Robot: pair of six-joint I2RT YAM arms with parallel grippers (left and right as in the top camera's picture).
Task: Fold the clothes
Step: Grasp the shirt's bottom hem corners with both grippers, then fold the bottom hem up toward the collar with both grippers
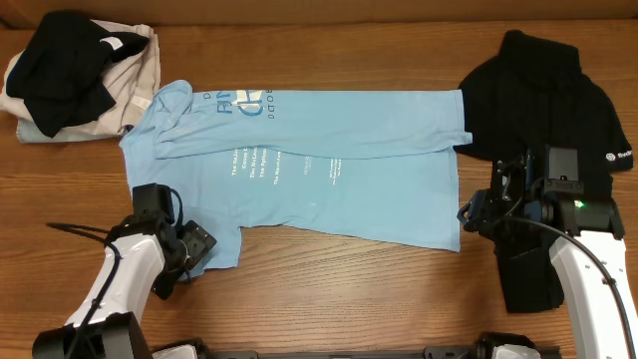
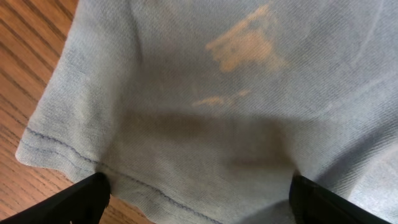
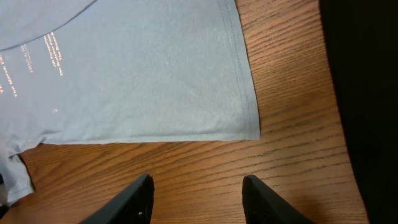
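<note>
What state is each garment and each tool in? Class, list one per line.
Light-blue printed T-shirt: spread out, mostly flat.
Black polo shirt: unfolded, rumpled.
Beige and black garment pile: loosely heaped.
Left tool: open, at T-shirt's edge.
Right tool: open, empty, above wooden table.

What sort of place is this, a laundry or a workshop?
Probably a robotics test bench, not a laundry: two white robot arms at a wooden table, with a light-blue printed T-shirt spread out and a black polo shirt nearby.
</note>
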